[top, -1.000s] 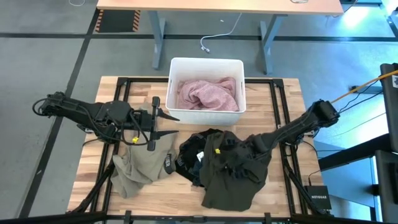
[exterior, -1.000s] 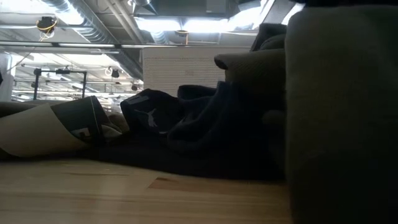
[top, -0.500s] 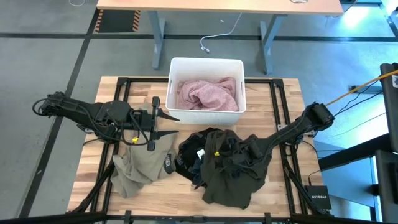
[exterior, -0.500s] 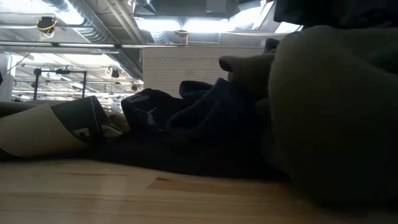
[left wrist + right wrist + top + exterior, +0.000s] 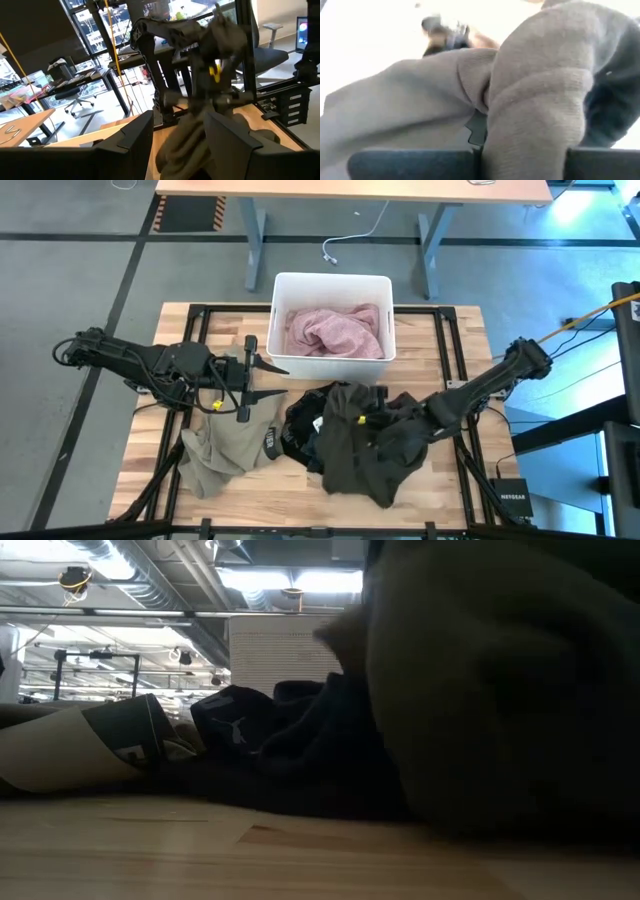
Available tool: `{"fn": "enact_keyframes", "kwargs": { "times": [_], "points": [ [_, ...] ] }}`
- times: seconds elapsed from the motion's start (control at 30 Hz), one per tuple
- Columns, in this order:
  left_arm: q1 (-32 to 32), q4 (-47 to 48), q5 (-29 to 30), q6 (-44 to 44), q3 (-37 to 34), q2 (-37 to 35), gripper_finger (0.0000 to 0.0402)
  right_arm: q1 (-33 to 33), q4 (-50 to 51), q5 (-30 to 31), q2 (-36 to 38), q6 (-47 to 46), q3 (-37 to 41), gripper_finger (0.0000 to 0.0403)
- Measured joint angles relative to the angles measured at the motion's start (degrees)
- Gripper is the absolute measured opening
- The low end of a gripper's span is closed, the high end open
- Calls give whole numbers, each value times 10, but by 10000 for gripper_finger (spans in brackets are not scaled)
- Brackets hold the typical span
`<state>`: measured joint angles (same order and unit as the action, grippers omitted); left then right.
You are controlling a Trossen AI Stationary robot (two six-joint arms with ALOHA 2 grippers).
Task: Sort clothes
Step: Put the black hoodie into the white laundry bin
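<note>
The left end effector (image 5: 262, 379) is held open and empty over the table (image 5: 460, 490), well above the khaki-olive garment (image 5: 222, 448) lying flat. The pink knit (image 5: 333, 330) is seen in the white bin (image 5: 330, 284). The black garment (image 5: 303, 432) lies mid-table, partly covered by the dark olive-grey garment (image 5: 372, 448), which is gripped by the closed right end effector (image 5: 420, 412) and bunched.

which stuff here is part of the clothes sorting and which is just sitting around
Part of the job:
- dark olive-grey garment, held by the right gripper
- black garment
- khaki garment
- pink knit, in the white bin
- left gripper, open above the khaki

Just there:
- desk
- cable on the floor
</note>
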<state>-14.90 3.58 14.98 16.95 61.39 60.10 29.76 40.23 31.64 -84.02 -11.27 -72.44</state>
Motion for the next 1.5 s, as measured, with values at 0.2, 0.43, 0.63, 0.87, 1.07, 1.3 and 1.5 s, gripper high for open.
{"fn": "enact_keyframes", "kwargs": {
  "times": [0.2, 0.43, 0.63, 0.87, 1.07, 1.3, 1.5],
  "points": [
    [0, 0, 0, 1, 0, 0, 170, -6, -3, 71, 29, 89, -77, 45],
    [0, 0, 0, 4, 0, 0, 170, -7, -41, 172, 48, 242, -191, 45],
    [0, 0, 0, 5, 0, 0, 170, -46, -101, 191, 48, 388, -292, 45],
    [0, 0, 0, 5, 0, 0, 170, -170, -194, 130, 48, 519, -379, 45],
    [0, 0, 0, 7, 0, 0, 170, -296, -354, 23, 48, 552, -411, 45],
    [0, 0, 0, 12, 0, 0, 170, -413, -241, -5, 19, 441, -411, 50],
    [0, 1, 0, 12, 0, 0, 170, -472, -20, -58, -51, 331, -409, 49]
  ]
}}
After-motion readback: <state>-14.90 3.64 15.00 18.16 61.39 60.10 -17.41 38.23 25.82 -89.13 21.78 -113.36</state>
